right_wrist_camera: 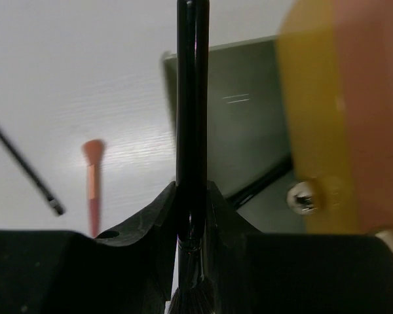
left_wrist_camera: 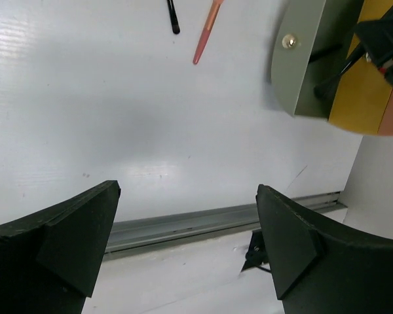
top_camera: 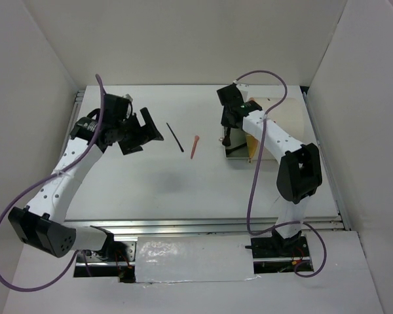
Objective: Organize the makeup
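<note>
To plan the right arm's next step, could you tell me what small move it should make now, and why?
Probably lower the right gripper towards the grey tray: it is shut on the black brush, poised over the tray's edge.

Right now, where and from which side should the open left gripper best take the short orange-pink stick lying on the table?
Probably mid-shaft, from straight above, closing across its length. The short orange-pink stick lies flat, clear of the thin black stick, so the left gripper has room on both sides.
</note>
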Tool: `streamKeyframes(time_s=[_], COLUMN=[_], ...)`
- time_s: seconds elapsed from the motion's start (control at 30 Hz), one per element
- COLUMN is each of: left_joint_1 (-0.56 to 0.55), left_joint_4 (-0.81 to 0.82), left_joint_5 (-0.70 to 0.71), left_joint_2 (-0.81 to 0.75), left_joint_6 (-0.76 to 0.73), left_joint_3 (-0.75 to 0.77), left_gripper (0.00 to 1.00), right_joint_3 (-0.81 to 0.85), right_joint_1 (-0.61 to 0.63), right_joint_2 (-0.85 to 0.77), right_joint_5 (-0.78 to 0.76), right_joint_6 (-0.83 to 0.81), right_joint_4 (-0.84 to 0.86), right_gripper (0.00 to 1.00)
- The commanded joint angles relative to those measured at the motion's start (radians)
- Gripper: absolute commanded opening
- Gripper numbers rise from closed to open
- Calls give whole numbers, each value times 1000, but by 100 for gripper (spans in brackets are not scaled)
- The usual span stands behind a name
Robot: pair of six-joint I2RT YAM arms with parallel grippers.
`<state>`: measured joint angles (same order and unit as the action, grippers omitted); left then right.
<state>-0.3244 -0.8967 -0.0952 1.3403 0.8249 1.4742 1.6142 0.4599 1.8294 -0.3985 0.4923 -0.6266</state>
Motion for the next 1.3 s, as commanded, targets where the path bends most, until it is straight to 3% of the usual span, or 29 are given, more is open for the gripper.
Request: streamKeyframes(time_s=[0.0, 0.83, 1.13, 1.27], left_joint_1=[7, 12, 10, 10], left_joint_4=[9, -13, -4, -4], left_joint_5=[-54, -163, -166, -166], left_joint_2=[-72, -110, -130, -130], left_joint_6=[-67, -147, -142, -147], left_joint_3=[-27, -98, -134, -130], left_gripper=[99, 100, 99, 99], right_joint_3=[59, -175, -119, -106], right_joint_1=[-21, -26, -23, -18], right_joint_2=[5, -28, -5, 1], right_joint_5=[-132, -134, -138, -142], right_joint_6=[-50, 32, 143, 170], right_joint_4=[-56, 48, -28, -45], right_gripper=[0, 0, 6, 16])
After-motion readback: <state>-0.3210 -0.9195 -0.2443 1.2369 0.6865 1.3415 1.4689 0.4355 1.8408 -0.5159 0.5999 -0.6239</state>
